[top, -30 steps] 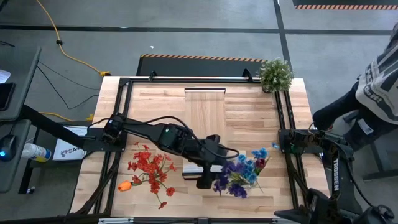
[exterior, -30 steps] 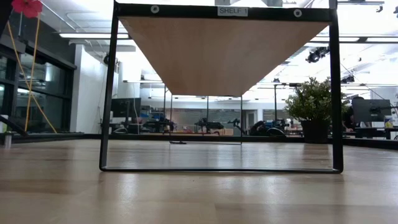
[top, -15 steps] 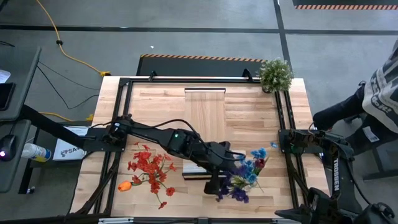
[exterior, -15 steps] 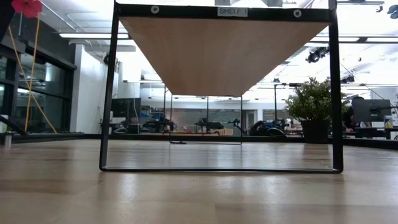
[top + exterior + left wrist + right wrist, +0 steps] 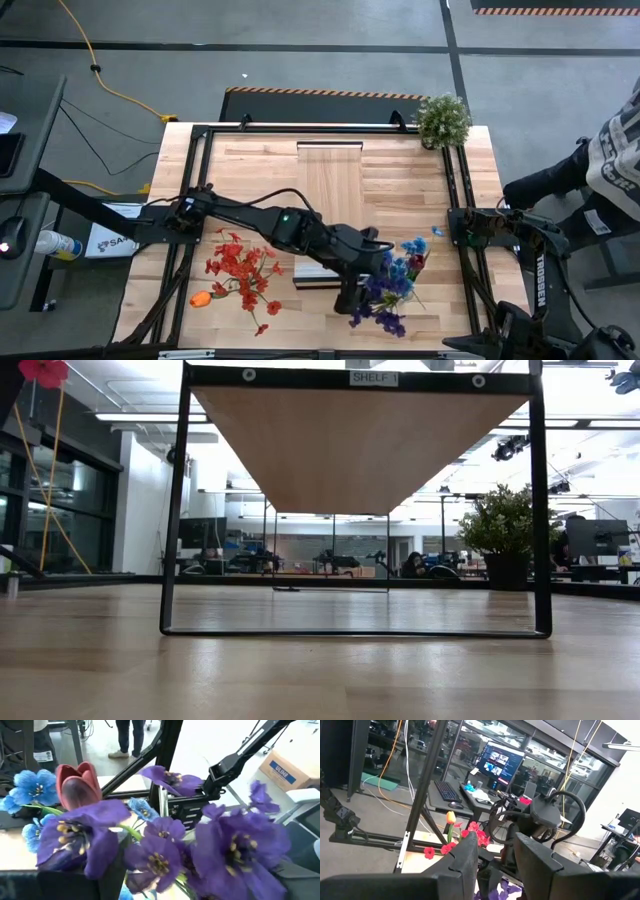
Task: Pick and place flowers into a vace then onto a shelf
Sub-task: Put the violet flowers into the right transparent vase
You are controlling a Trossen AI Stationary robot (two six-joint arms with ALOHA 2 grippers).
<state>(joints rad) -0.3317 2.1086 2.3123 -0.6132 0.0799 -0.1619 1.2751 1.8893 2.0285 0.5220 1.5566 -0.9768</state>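
Nearest the lower edge of the high view, you had the left pincer [image 5: 352, 298] down in the blue and purple flowers [image 5: 392, 283]. Its fingers stood wide, yet that view hid whether they grasped a stem or hung released, so you could not tell. Only the left wrist view gave the texture: soft, crinkled purple petals [image 5: 235, 855] with yellow stamens, a smooth dark-red tulip bud [image 5: 76, 784] and frilly blue heads [image 5: 31, 784], all pressed close to the lens.

Left of that in the high view, the red flowers [image 5: 243, 272] and one orange tulip [image 5: 200, 298] stood upright above the slatted wooden worktop [image 5: 400, 190].

The right pincer [image 5: 495, 857] waited at the right edge, partly closed around nothing; its blocky dark fingers [image 5: 461, 865] showed in its own wrist view.

Farther up, the shelf [image 5: 330, 180], a smooth pale plank, sat mid-frame; the low view alone showed its underside in a black metal frame [image 5: 180, 500]. A bushy potted plant [image 5: 442, 120] stood at the upper right corner.
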